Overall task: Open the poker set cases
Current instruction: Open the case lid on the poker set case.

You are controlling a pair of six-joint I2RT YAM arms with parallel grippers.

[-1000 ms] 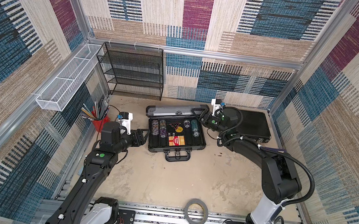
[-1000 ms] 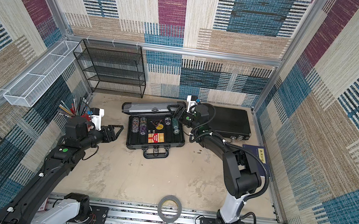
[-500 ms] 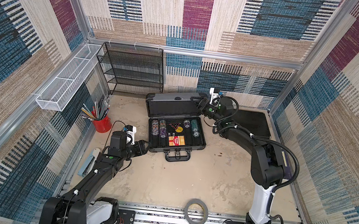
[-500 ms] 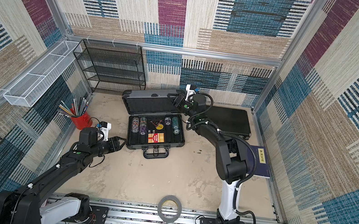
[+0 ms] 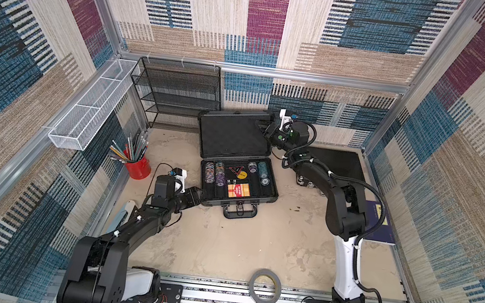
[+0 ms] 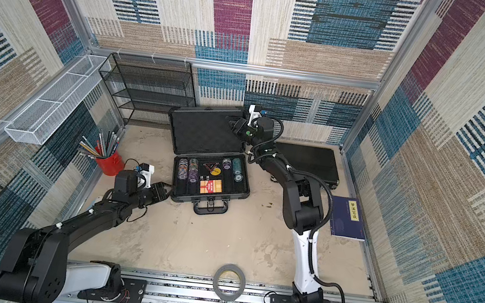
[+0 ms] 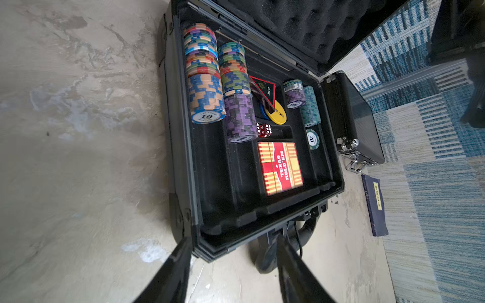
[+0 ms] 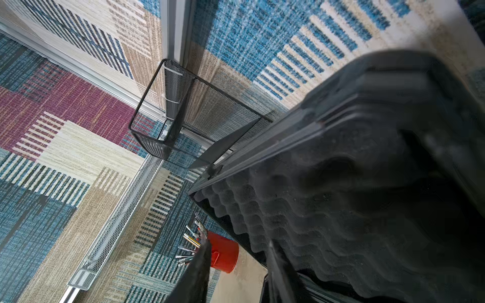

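The jaws of our left gripper point(image 7: 233, 238) stand apart astride the front corner of the grey case point(image 7: 178, 131) and those of our right gripper point(image 8: 238, 244), narrower, straddle the side edge of its raised lid point(image 5: 230, 134) (whether either pair pinches we cannot tell), while the black case point(image 5: 342, 166) lies shut beside it on the table point(image 5: 237, 245)

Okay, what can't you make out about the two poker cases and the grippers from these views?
- Black case: the right arm covers most of its front edge in both top views, so its latch state is unreadable there.
- Right gripper: the right wrist view is blurred near the grey case lid; whether the jaws pinch it is unclear.
- Book: label writing too small, top views.
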